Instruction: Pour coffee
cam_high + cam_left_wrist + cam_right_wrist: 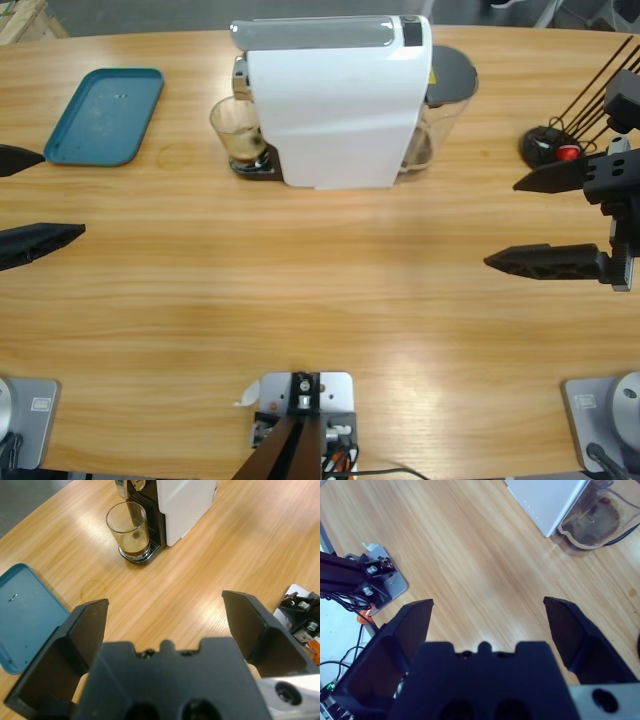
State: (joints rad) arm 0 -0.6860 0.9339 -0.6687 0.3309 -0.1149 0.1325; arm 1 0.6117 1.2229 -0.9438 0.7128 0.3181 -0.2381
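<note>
Currently both claws released, so left claw (40,200) should approach glass (238,132) low, square, keeping coffee (135,544) level under machine (335,100).

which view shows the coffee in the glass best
The left wrist view: the coffee shows as a brown layer low in the clear glass under the machine's spout. The high view shows the glass partly hidden by the white machine. The right wrist view misses it.
</note>
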